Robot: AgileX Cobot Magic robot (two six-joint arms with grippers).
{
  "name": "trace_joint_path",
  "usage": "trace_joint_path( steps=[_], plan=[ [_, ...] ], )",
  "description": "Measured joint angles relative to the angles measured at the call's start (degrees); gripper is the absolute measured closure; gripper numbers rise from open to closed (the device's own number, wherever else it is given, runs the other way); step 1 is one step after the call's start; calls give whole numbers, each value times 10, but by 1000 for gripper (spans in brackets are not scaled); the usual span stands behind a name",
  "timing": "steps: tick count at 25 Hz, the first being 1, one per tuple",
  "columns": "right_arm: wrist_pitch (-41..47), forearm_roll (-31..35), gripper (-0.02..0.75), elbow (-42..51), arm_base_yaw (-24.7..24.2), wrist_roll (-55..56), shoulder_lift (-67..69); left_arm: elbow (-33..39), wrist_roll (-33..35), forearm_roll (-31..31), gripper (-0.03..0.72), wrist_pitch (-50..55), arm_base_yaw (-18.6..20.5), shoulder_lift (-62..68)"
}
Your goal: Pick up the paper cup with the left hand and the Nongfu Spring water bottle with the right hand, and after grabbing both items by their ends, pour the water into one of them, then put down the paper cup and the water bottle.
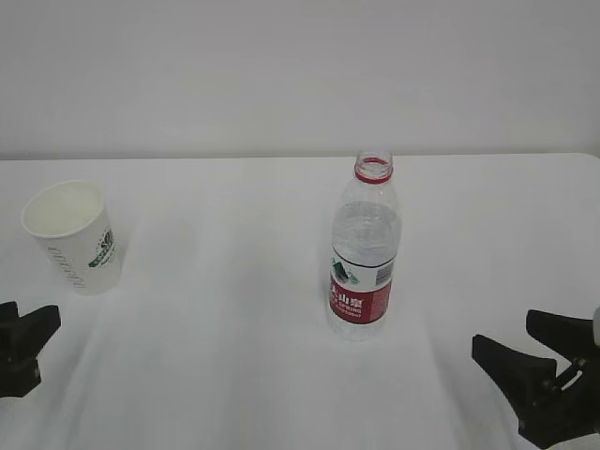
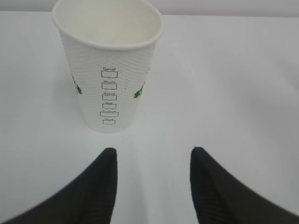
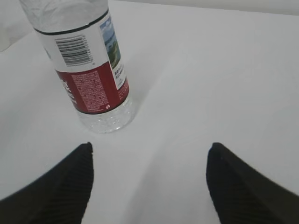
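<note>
Both still on the table, paper cup far left and flimsy, so best pinched low and gently by the empty, parted left gripper, capless Nongfu Spring water bottle mid-table, heavy, slick, crushable, awaiting the wide-open right gripper.

White table: paper cup upright at left, water bottle upright mid-right, well apart.
</note>
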Motion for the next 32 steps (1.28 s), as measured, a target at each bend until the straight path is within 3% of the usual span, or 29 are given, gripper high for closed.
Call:
trace_joint_path(
  steps=[4,10,16,19,29,32],
  plan=[
    [0,-17,170,0,0,-3,0,0,2,0,321,0,0,0],
    [0,-65,170,0,0,-28,0,0,101,8,302,-1,0,0],
    [0,-72,168,0,0,-28,0,0,114,23,81,-2,0,0],
    [0,-77,151,-6,0,-5,0,0,114,36,29,-2,0,0],
    [-1,-107,122,-34,0,7,16,0,58,39,18,-2,0,0],
    [-1,-133,78,-50,0,7,56,0,56,44,20,-2,0,0]
  ],
)
